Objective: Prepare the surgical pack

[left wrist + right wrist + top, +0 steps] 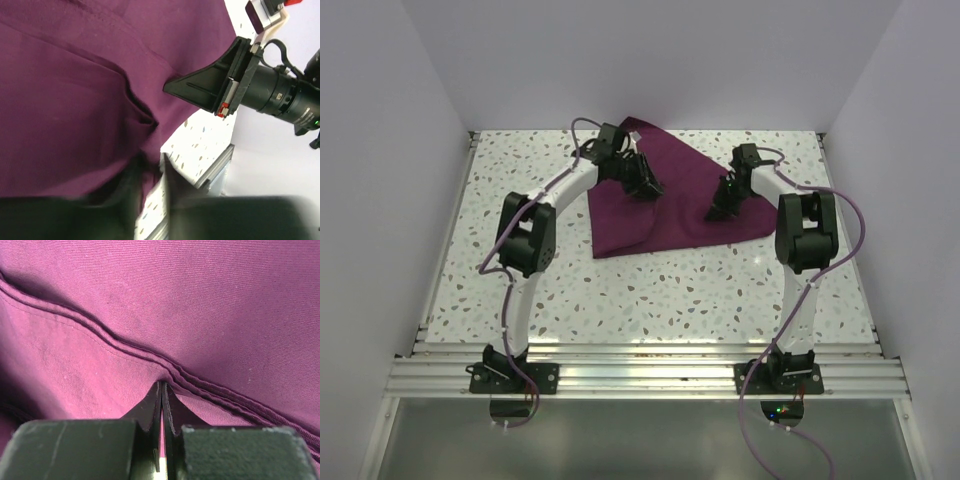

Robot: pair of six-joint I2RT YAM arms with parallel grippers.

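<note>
The maroon cloth (670, 200), upper centre, is judged light and limp; hemmed edges are advised for holding. The right gripper (161, 390) is pinched on a hem; the left gripper (152, 200) is narrowly parted.

This is a robotics lab test cell. Plain white walls (380, 150) box in a speckled surface (650, 290). Along the bottom of the frame, the left arm (528, 235) and right arm (807, 232) are bolted to an aluminium rail (650, 375), and purple cables (582, 122) trail loose from them.
</note>
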